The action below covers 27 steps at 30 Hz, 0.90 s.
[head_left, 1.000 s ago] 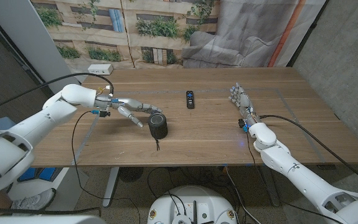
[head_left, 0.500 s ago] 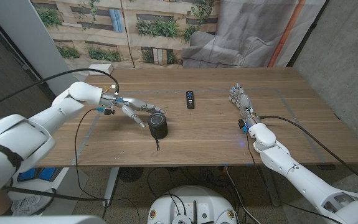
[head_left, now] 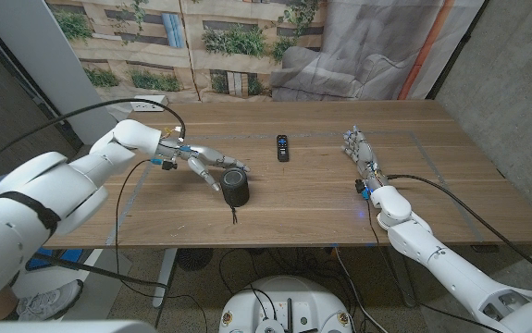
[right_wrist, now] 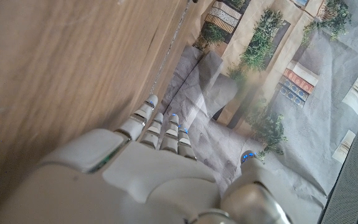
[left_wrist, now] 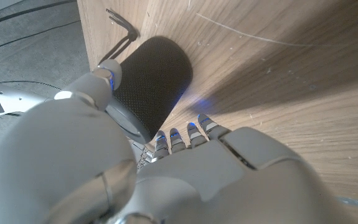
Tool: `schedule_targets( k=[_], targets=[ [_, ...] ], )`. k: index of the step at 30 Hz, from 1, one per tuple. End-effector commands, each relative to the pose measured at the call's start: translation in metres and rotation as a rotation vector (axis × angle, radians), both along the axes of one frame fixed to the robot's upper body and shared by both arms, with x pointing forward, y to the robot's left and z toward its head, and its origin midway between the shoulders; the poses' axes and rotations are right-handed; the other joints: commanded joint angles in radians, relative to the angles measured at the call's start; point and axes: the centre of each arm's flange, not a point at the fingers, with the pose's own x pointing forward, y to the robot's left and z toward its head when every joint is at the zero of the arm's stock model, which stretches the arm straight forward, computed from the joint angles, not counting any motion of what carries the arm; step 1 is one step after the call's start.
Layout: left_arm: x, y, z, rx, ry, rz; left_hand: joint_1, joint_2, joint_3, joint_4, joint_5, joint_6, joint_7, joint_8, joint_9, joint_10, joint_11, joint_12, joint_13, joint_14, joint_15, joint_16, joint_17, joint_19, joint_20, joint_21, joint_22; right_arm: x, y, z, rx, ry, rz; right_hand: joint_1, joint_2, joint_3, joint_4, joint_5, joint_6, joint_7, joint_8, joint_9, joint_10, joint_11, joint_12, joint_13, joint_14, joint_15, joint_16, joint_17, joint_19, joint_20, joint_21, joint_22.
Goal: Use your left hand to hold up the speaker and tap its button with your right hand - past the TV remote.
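Two hands in play, neither holding anything. Left hand (head_left: 203, 157) has crept closer to black cylindrical speaker (head_left: 236, 186) over last second; fingers spread, tips now just beside speaker's top, thumb alongside its mesh wall in left wrist view, grasp not closed. Speaker upright on table (head_left: 321, 199), near front edge, strap trailing toward robot. TV remote (head_left: 283, 147) lies beyond, well apart. Right hand (head_left: 360, 152) unchanged, fingers extended, waiting. Judgement: reach nearly complete; closing and lifting comes next.
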Motion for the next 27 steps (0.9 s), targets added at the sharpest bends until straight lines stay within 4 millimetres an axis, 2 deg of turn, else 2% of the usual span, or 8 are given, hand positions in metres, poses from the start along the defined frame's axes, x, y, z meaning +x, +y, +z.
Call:
schedule_targets(
  k=[1,5,12,16,22,23,27],
  targets=[
    [0.003,-0.018,-0.001,0.047,0.024,-0.029,0.019,-0.004,-0.007,-0.002,-0.001,0.026,-0.003,0.013,0.005,0.018,-0.003,0.010,0.005,0.005,-0.071,0.004,0.004,0.013,-0.047,0.000,0.001,-0.006,-0.003,-0.005,0.016,-0.003,-0.013,-0.003,0.012,0.003,0.002,0.003,-0.003,-0.002,0.010,0.003,0.002,-0.004,0.007,0.001,0.014,-0.001,0.004,0.002,0.004,0.001,0.002,0.002],
    [0.004,-0.020,-0.002,0.056,0.030,-0.024,0.031,-0.008,-0.012,-0.002,-0.001,0.054,-0.007,0.026,0.007,0.037,-0.006,0.014,0.006,0.019,-0.072,0.008,0.005,0.018,-0.048,0.001,0.002,-0.006,-0.005,-0.007,0.019,-0.002,-0.018,-0.003,0.012,0.003,0.003,0.003,-0.002,-0.001,0.010,0.003,0.002,-0.004,0.007,0.001,0.014,-0.001,0.004,0.001,0.004,0.002,0.002,0.002],
    [0.009,-0.026,-0.008,0.047,0.028,-0.004,0.071,-0.018,-0.033,-0.002,-0.002,0.123,-0.014,0.065,0.015,0.097,-0.021,0.026,0.012,0.095,-0.085,0.020,0.005,0.067,-0.075,0.008,0.002,-0.007,-0.006,-0.011,0.028,0.003,-0.019,-0.004,0.013,0.002,0.004,0.003,-0.001,-0.001,0.010,0.003,0.003,-0.006,0.007,0.001,0.015,-0.002,0.005,0.001,0.005,0.002,0.002,0.002],
    [0.015,-0.029,-0.014,-0.013,0.018,0.025,0.106,-0.023,-0.055,-0.002,-0.001,0.193,-0.032,0.106,0.023,0.152,-0.028,0.038,0.018,0.157,-0.105,0.024,0.006,0.100,-0.084,0.009,0.003,-0.008,-0.007,-0.013,0.033,0.004,-0.021,-0.005,0.014,0.003,0.005,0.003,0.000,-0.002,0.011,0.003,0.003,-0.006,0.007,0.001,0.015,-0.001,0.005,0.000,0.005,0.002,0.002,0.002],
    [0.019,-0.034,-0.023,-0.119,0.022,0.042,0.168,-0.026,-0.097,-0.001,0.001,0.288,-0.027,0.168,0.031,0.249,-0.046,0.059,0.029,0.284,-0.141,0.040,0.009,0.167,-0.096,0.012,0.003,-0.005,-0.008,-0.012,0.028,0.009,-0.020,-0.005,0.015,0.003,0.006,0.003,0.001,-0.003,0.011,0.003,0.003,-0.006,0.007,0.001,0.015,-0.002,0.005,0.000,0.006,0.002,0.002,0.002],
    [0.020,-0.035,-0.024,-0.132,0.021,0.043,0.189,-0.026,-0.114,-0.001,0.001,0.314,-0.023,0.186,0.033,0.295,-0.051,0.072,0.035,0.331,-0.154,0.047,0.011,0.183,-0.098,0.012,0.003,-0.005,-0.008,-0.012,0.028,0.008,-0.018,-0.005,0.016,0.003,0.006,0.003,0.000,-0.003,0.011,0.003,0.003,-0.007,0.007,0.001,0.015,-0.002,0.005,0.000,0.006,0.002,0.002,0.002],
    [0.020,-0.038,-0.025,-0.187,0.006,0.044,0.223,-0.020,-0.144,0.002,0.004,0.361,-0.023,0.220,0.037,0.342,-0.063,0.082,0.045,0.392,-0.173,0.055,0.015,0.218,-0.102,0.014,0.004,-0.003,-0.009,-0.011,0.028,0.011,-0.014,-0.005,0.017,0.003,0.006,0.003,0.000,-0.003,0.011,0.003,0.005,-0.006,0.008,0.001,0.015,-0.002,0.005,-0.001,0.006,0.003,0.002,0.002]
  ],
)
